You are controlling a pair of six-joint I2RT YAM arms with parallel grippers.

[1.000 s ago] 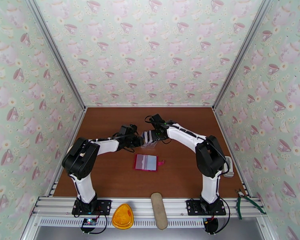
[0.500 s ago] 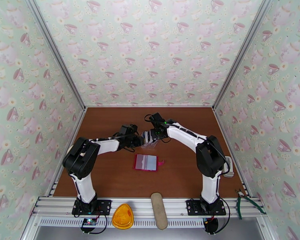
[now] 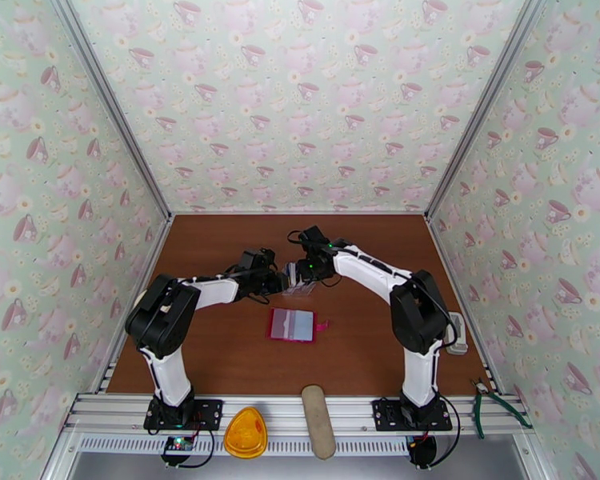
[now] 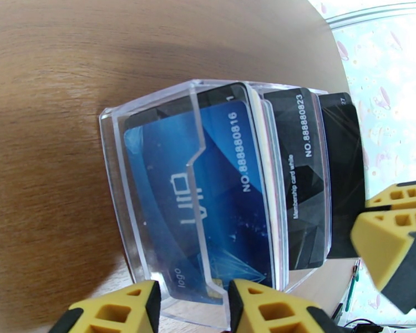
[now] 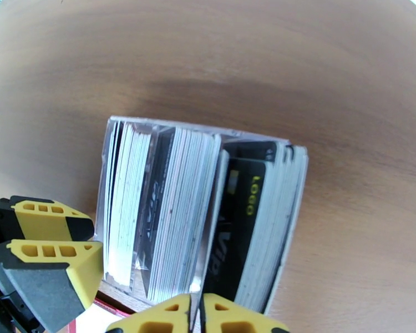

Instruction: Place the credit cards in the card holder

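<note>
The credit cards (image 4: 208, 190), blue, black and white, stand on edge in a clear plastic stand (image 3: 298, 280) at mid-table. In the left wrist view my left gripper (image 4: 194, 306) is open at the stand's clear front wall. It comes at the stand from the left (image 3: 278, 280). My right gripper (image 3: 304, 272) comes in from the right. Its fingertips (image 5: 196, 314) are pinched almost together on a thin card edge between the white cards (image 5: 180, 206) and the black ones (image 5: 247, 217). The card holder (image 3: 292, 324), a red wallet, lies open and flat nearer the arms.
On the front rail lie an orange-yellow object (image 3: 245, 433), a tan oblong object (image 3: 318, 420) and green-handled pliers (image 3: 492, 402). A small white object (image 3: 458, 334) sits at the table's right edge. Patterned walls enclose the brown table (image 3: 220, 354).
My right gripper's jaws have closed down onto the stack of cards. Both arms and the stand stay nearly where they were.
</note>
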